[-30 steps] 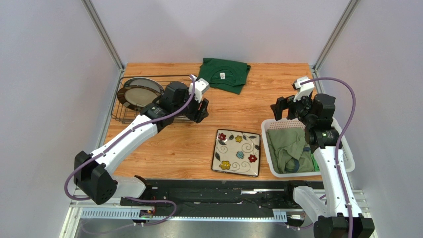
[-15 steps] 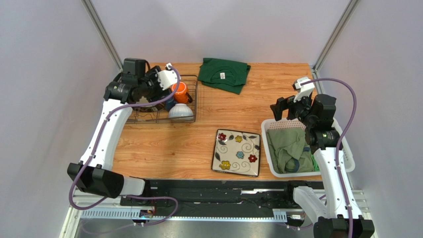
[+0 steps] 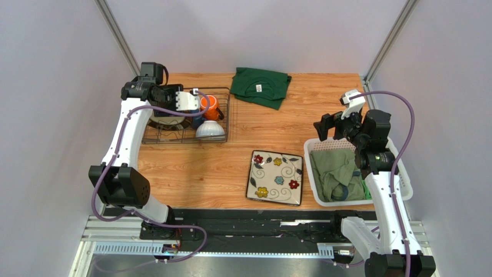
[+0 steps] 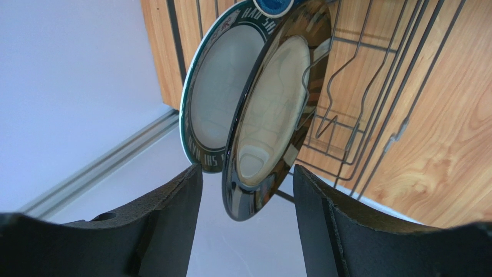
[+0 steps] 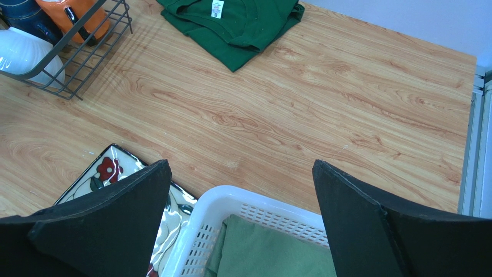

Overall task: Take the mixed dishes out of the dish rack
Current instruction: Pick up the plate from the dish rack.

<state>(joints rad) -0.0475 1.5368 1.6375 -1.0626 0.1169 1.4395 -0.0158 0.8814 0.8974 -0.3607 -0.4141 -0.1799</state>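
Over the far-left corner of the worktop [image 3: 242, 147], the left tool [image 4: 247, 173] is spread, its fingers on either side of the rim of a round dark-rimmed plate [image 4: 271, 109]. That plate stands on edge in the dish rack [image 3: 183, 134], not visibly touched. An orange mug [image 3: 209, 107], blue mug [image 3: 198, 121] and white bowl [image 3: 210, 130] fill the rack's right end. The square flowered plate [image 3: 275, 177] lies flat mid-worktop. The right tool [image 5: 239, 167] gapes wide above a white basket [image 5: 254, 202].

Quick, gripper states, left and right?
Left gripper: open, holding nothing; dark plate just ahead of it.
Right gripper: open, empty, by the white basket.
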